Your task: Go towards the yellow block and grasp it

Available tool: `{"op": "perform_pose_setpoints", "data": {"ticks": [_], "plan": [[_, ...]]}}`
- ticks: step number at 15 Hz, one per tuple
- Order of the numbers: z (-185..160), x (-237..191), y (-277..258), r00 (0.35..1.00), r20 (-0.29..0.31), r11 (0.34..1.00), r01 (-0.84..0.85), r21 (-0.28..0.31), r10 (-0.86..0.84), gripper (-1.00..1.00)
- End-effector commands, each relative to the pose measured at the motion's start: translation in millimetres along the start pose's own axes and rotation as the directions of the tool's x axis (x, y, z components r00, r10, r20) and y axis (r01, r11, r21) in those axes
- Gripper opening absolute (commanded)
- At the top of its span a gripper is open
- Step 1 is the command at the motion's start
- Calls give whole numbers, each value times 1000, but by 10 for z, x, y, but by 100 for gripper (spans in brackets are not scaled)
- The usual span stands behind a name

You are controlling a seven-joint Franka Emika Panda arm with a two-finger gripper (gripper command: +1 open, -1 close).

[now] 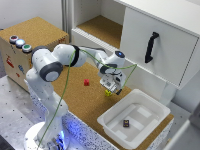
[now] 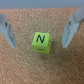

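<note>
The two grey metal fingers point(image 2: 7, 31) stand wide apart, holding nothing, either side of the small bright yellow cube-like block point(image 2: 42, 41) (marked "N") on the cork-topped bench point(image 2: 42, 70). It looks light and rigid; pinch its opposite flat sides.

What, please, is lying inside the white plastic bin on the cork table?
Inside the white bin lies one small dark brown block, resting on the floor near its middle. Nothing else shows inside; the near wall hides only a thin strip of floor.
</note>
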State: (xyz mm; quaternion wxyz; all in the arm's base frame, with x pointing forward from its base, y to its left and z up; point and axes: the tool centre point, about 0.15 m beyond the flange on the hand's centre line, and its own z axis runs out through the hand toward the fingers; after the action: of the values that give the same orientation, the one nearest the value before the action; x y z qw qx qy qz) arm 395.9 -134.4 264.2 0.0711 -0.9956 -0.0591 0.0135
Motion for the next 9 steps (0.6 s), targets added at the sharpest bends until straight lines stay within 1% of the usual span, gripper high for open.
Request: {"op": "perform_pose_setpoints", "data": {"ticks": [1,5,6,7,9], "plan": [[59,115,-5,1000,7,1000,-16,8,16,100],[59,115,-5,1000,7,1000,-16,8,16,100],[-1,7,-2,1000,-2,1000,-2,-1,2,100],[-1,-3,13,1000,4,1000,10,-22,-10,100],[-60,-26,26,1000,-1,996,1,-92,-2,100]]}}
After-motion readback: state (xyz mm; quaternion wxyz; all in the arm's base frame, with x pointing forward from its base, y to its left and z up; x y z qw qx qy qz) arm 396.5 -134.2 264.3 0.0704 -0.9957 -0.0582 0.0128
